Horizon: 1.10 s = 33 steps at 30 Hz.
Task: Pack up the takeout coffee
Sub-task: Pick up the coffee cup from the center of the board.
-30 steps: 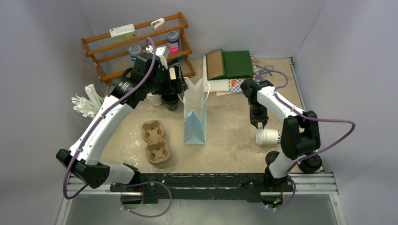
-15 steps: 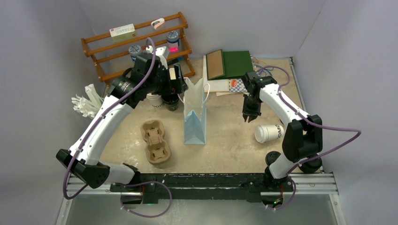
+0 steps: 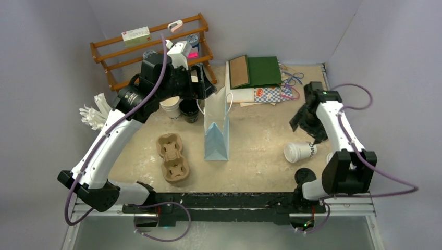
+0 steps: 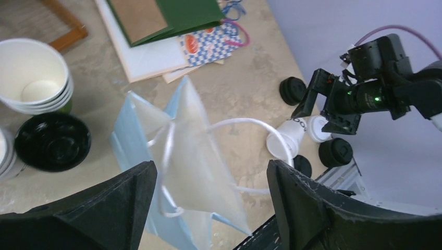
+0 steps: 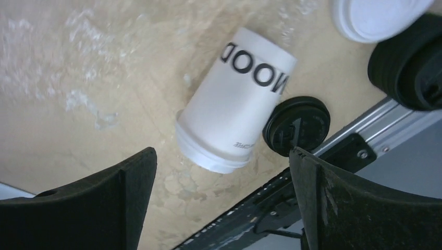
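Paperware, so judged light, thin-walled and easily crushed. Found white cup (image 5: 237,99) tipped on its side on table (image 5: 78,78), just beside black lid (image 5: 297,125), near right arm's base. Saw right gripper (image 5: 220,153) spread wide above it, holding nothing; left gripper (image 4: 211,166) likewise wide over blue bag (image 4: 182,156). Reckoned best hold across mid-wall, squeezed gently, clear of the snap-on lid end.

On the beige table (image 3: 255,161) a blue bag (image 3: 216,136) stands centrally, with a pulp carrier (image 3: 172,158) near left. A cream-white cup (image 3: 299,151) lies tipped near right.
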Motion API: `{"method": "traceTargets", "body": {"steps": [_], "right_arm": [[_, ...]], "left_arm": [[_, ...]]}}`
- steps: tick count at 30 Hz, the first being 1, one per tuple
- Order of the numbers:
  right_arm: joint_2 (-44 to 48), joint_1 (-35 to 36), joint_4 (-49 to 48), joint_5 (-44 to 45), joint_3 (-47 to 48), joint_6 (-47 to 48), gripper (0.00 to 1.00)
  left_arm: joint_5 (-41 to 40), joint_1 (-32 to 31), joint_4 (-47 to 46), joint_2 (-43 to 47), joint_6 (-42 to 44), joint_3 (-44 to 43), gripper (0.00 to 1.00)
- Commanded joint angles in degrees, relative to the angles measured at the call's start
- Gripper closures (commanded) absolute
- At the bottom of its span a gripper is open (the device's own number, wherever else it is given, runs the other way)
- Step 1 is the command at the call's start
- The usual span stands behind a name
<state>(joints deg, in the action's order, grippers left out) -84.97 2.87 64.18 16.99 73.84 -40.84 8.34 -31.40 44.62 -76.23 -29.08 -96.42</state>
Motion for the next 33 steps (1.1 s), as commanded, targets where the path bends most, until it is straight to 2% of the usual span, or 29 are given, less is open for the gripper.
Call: {"method": "traceTargets", "body": {"steps": [1, 6, 10, 16, 21, 25, 33], "right_arm": [[6.2, -5.6, 1.2, -2.4, -4.0, -15.1, 0.01], [7.9, -7.7, 1.8, -2.8, -8.2, -33.5, 0.01], [9.3, -9.7, -3.4, -4.3, -14.5, -38.1, 0.01], [9.6, -12.3, -8.7, -1.3, -18.7, -35.7, 0.01], [6.3, -13.6, -11.7, -3.7, -20.7, -31.8, 0.02], [3.5, -13.5, -13.0, -9.3, -21.7, -30.3, 0.09], [1.9, -13.6, -10.8, -12.3, -19.7, -27.7, 0.24]], "left_arm": [[-0.2, -3.9, -5.2, 0.7, 2.1, -4.2, 0.19], [-0.8, -5.0, -5.5, 1.0, 1.6, -3.8, 0.19], [-1.2, -5.0, -5.0, 1.4, 2.3, -4.4, 0.19], [1.1, -5.2, -4.5, 1.1, 3.8, -6.7, 0.19], [3.4, -6.7, -5.4, -0.4, 5.2, -9.0, 0.19], [5.6, -8.5, -6.7, -2.6, 6.2, -10.8, 0.19], [7.7, -12.9, -9.2, -9.0, 9.0, -14.5, 0.21]]}}
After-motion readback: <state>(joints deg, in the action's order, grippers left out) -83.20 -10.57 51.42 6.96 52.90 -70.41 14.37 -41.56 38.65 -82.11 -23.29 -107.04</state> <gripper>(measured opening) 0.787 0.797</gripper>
